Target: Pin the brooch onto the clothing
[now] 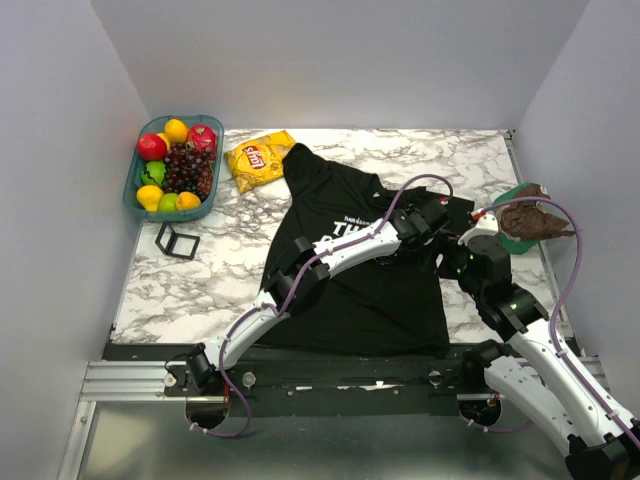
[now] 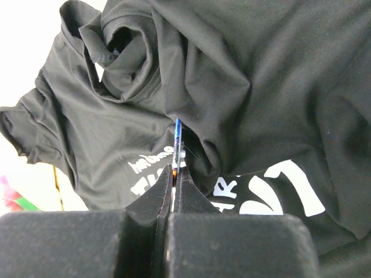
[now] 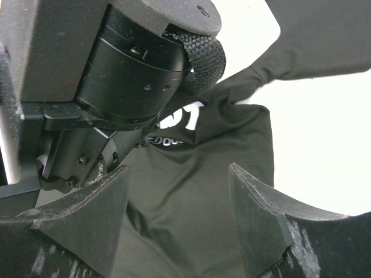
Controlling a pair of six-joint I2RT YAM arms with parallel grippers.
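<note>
The black T-shirt [image 1: 350, 280] with white print lies rumpled on the marble table. My left gripper [image 1: 436, 214] reaches over its right side. In the left wrist view it [image 2: 175, 171] is shut on the brooch [image 2: 177, 145], which shows edge-on as a thin disc with an orange part and a blue rim, touching a raised fold of the T-shirt [image 2: 232, 87] next to the white letters. My right gripper [image 1: 462, 246] is open just right of the left one. In the right wrist view it [image 3: 177, 174] hangs over the T-shirt's cloth [image 3: 191, 202], holding nothing.
A blue basket [image 1: 133, 182] of fruit stands at the back left, with a yellow chips bag [image 1: 259, 159] beside it. A small black square frame [image 1: 177, 241] lies left of the shirt. A green dish [image 1: 516, 240] with a brown thing sits at the right edge.
</note>
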